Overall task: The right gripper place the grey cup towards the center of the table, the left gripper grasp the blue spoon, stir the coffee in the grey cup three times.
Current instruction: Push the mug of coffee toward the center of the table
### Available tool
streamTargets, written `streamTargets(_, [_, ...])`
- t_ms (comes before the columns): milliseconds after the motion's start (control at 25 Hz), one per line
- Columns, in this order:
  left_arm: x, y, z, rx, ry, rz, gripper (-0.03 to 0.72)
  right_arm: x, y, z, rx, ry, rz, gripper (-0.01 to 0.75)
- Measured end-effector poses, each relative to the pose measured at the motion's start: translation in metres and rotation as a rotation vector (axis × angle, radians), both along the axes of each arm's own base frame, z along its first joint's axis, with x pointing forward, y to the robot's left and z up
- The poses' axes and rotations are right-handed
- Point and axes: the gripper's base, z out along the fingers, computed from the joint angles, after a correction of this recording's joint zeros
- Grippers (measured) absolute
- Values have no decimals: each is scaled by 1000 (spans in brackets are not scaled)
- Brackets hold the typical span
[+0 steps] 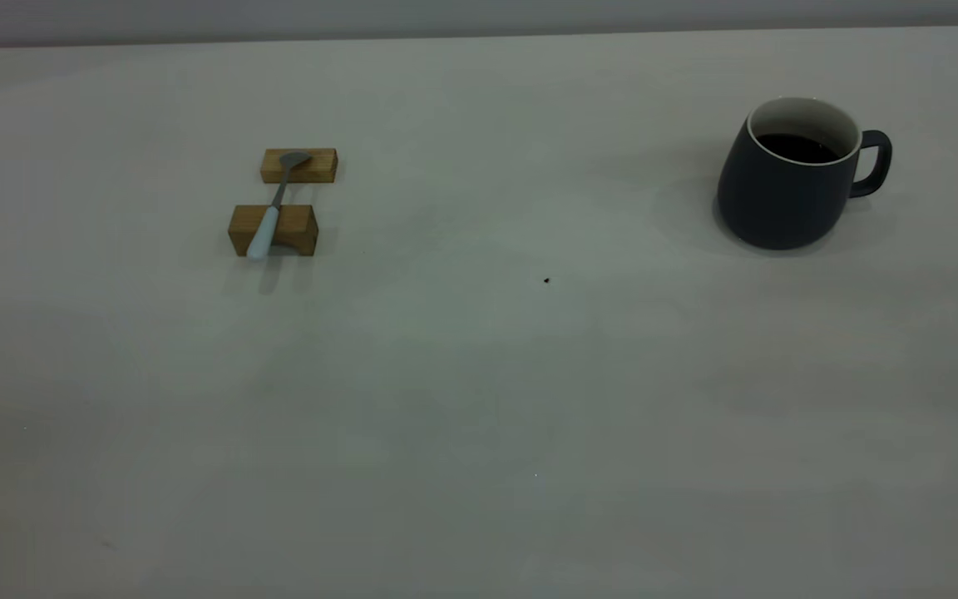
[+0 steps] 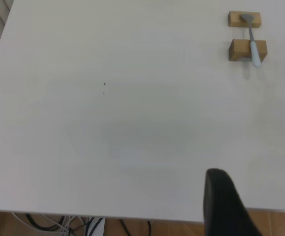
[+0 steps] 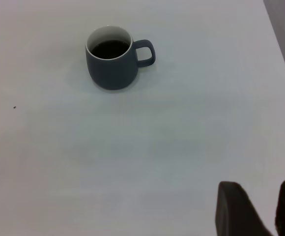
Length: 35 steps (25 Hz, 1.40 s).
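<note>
The grey cup [image 1: 778, 200] stands upright at the far right of the table [image 1: 479, 399], its handle pointing right, with dark coffee [image 1: 795, 150] inside. The blue spoon [image 1: 271, 208] lies across two wooden blocks at the left, bowl on the far block. Neither gripper shows in the exterior view. In the left wrist view my left gripper [image 2: 258, 196] hangs open and empty over the near table edge, far from the spoon [image 2: 253, 44]. In the right wrist view my right gripper [image 3: 260, 196] has a narrow gap between its fingers and holds nothing, well away from the cup [image 3: 110, 69].
The far wooden block [image 1: 298, 165] and near wooden block [image 1: 273, 230] carry the spoon. A tiny dark speck [image 1: 546, 280] marks the table's middle. Beyond the table edge lie a wooden floor and cables [image 2: 73, 227]. The table's side edge [image 3: 282, 49] runs past the cup.
</note>
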Motion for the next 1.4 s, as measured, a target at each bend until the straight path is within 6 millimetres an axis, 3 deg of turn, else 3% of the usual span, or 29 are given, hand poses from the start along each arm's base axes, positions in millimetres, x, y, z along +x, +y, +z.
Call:
streamTargets(760, [0,0,0,0,0,0,399,0,4,0,57,-3,17,243])
streamTargets(960, [0,0,0,0,0,0,399,6,6,13,90,-63,28,337])
streamTargets(1120, [0,0,0,0,0,0,399,34,3,31,67,-43,17,481])
streamTargets(1240, [0,0,0,0,0,0,399,69,-1,38,28,52,14,585])
streamTargets(1400, [0,0,0,0,0,0,399,123,-6,39,-45,176,45,638])
